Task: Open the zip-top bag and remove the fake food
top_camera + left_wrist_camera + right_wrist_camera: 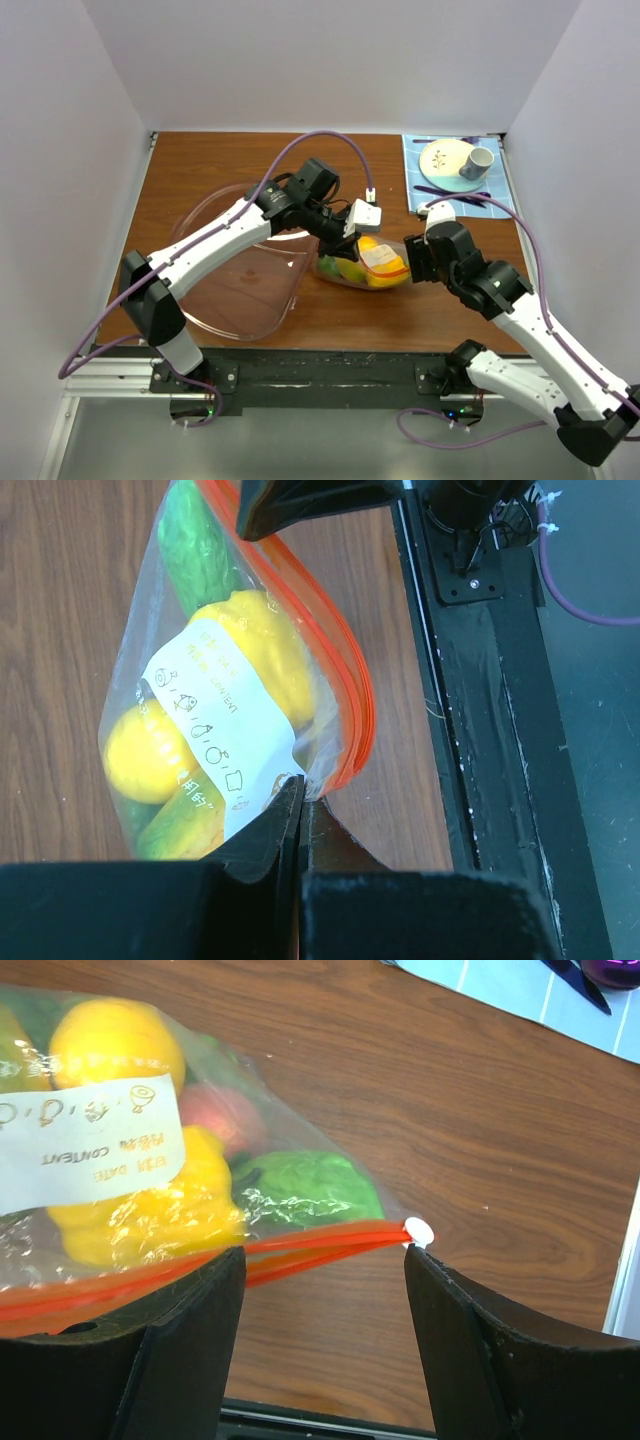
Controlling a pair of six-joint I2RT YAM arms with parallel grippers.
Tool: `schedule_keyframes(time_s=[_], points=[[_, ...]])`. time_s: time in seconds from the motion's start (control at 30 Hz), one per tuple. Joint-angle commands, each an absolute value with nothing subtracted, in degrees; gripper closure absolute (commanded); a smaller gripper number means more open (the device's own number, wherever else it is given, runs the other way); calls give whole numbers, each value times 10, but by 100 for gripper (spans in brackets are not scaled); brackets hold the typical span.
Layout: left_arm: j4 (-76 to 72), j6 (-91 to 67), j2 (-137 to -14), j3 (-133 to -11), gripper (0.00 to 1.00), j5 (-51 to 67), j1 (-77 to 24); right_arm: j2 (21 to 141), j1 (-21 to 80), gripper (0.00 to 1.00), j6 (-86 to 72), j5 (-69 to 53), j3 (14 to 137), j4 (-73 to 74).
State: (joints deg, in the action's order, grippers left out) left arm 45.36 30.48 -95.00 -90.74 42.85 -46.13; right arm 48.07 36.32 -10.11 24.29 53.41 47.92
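The left gripper (301,802) was clenched on a corner of the zip-top bag (215,695), at one end of its orange zip strip (340,680). The right gripper (322,1260) stood with its jaws apart, astride the strip's other end beside the white slider (418,1230), gripping nothing. The bag hung above the wooden table (200,160) between the arms with the fake food (115,1045) all inside, and the strip looked shut, so I judged opening and emptying both remained.
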Motion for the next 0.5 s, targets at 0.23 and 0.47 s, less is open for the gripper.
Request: schedule_keyframes(time_s=[0.23,0.47], points=[[416,258,-940,-927,80,432,-458,471,363,33,-99,175,552,434],[410,228,-953,-972,69,441,-459,489,363,32,-98,155,527,407]])
